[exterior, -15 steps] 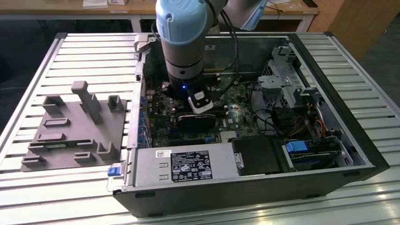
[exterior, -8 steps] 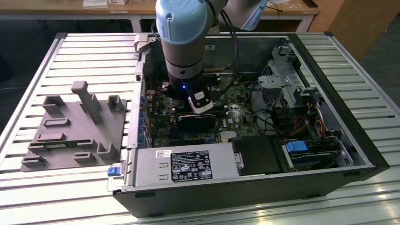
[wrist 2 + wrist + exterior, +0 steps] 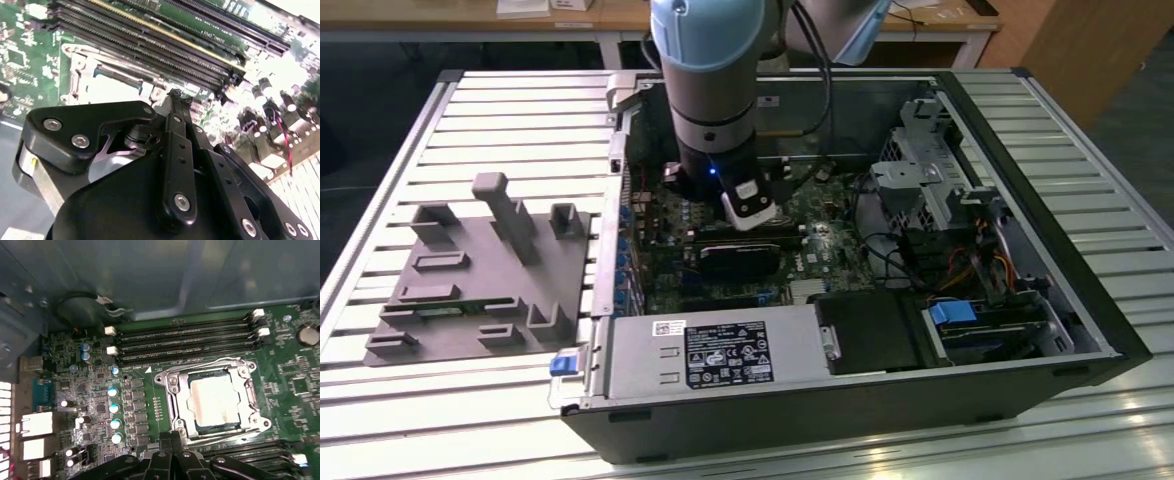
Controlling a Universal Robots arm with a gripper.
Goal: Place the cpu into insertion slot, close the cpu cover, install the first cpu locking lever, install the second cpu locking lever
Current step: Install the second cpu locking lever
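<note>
Slatted metal table; wooden desks behind.

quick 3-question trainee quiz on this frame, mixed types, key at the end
1. True or false: the cpu sits in the insertion slot.
2. The cpu cover is: A) lying flat around the chip, B) standing upright, C) on the grey tray.
3. In the first wrist view, what long black parts run beside the socket?

Key: 1 true; 2 A; 3 memory slots. The gripper hovers by the socket's edge.
</note>
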